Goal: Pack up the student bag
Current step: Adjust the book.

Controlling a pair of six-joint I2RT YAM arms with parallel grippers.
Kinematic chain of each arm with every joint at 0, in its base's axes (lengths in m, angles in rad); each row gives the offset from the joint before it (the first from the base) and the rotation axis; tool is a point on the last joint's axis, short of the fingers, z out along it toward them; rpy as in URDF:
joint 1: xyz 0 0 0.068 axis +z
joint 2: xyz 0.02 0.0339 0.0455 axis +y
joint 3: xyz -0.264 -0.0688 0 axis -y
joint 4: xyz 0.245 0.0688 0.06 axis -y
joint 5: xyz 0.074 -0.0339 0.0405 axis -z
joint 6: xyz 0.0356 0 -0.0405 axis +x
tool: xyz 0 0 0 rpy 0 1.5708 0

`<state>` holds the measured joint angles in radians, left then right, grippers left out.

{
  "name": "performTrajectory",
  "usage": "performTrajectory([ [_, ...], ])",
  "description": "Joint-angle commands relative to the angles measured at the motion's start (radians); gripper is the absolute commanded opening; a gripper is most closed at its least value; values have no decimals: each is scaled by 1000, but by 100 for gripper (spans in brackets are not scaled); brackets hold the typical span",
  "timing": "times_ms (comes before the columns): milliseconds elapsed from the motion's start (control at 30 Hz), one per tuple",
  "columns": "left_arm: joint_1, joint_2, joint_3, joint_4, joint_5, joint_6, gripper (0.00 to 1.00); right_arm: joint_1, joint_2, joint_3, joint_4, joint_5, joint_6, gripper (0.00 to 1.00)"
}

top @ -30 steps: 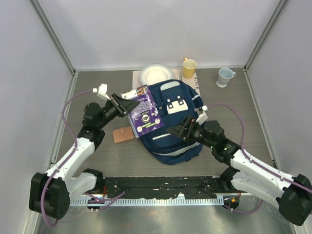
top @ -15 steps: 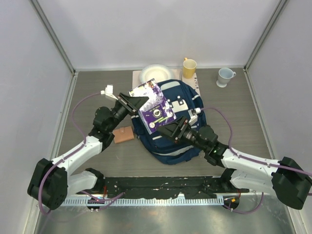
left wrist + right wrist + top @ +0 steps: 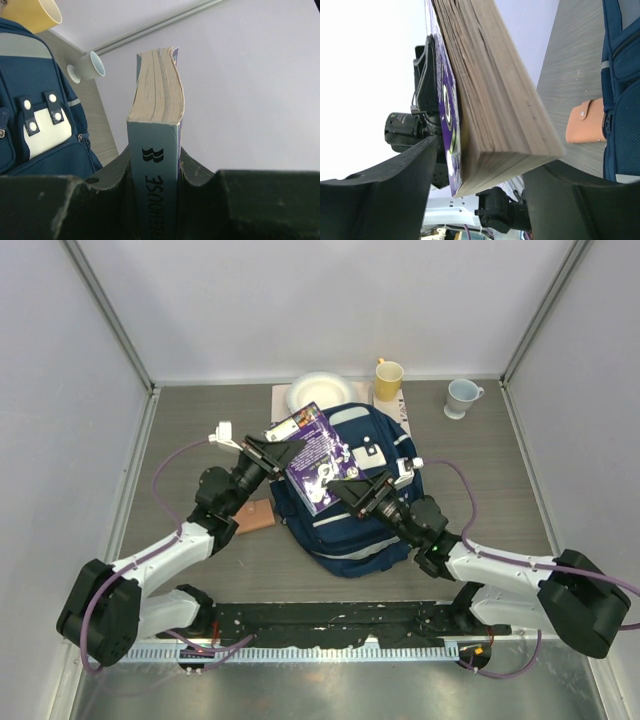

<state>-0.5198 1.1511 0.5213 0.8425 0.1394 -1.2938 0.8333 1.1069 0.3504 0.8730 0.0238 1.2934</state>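
Gripping the book (image 3: 322, 452) with my left gripper (image 3: 285, 451) over the student bag (image 3: 345, 535), I have my right gripper (image 3: 345, 488) gaping around it.

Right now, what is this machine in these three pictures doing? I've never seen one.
Two robot arms are bolted at the near edge of a table. One picture looks down from above; the other two come from cameras on each wrist. On the table lie a navy backpack, a white plate, a yellow cup, a pale cup and a tan case. The left claw grips a thick purple book above the backpack; the right claw stands open around its other end.
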Motion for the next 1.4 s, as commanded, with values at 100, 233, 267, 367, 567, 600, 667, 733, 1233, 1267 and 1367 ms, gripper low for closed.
performTrajectory([
  [100,-6,-8,-7,151,-12,-44,0,-19,54,5,230,13,-3,57],
  [233,-9,9,-15,188,-11,-62,0,-22,77,10,254,13,6,66],
  [267,-11,10,-18,194,-11,-67,0,-22,83,10,258,13,4,67],
  [367,-14,21,-26,216,-9,-82,0,-26,91,13,271,16,3,65],
  [567,-17,45,-33,244,0,-96,0,-34,113,19,311,-2,-3,47],
  [600,-17,51,-30,245,5,-99,0,-37,114,19,311,-4,-2,50],
  [667,-19,67,-27,257,16,-107,0,-42,119,19,314,-8,0,52],
  [733,-19,73,-32,270,23,-110,0,-45,119,16,319,-12,0,47],
  [1233,-31,101,-27,274,39,-116,0,-77,122,18,322,-12,10,55],
  [1267,-31,102,-24,276,45,-117,0,-79,122,19,322,-10,10,56],
  [1367,-36,108,-24,279,49,-116,0,-80,130,18,328,-12,17,60],
])
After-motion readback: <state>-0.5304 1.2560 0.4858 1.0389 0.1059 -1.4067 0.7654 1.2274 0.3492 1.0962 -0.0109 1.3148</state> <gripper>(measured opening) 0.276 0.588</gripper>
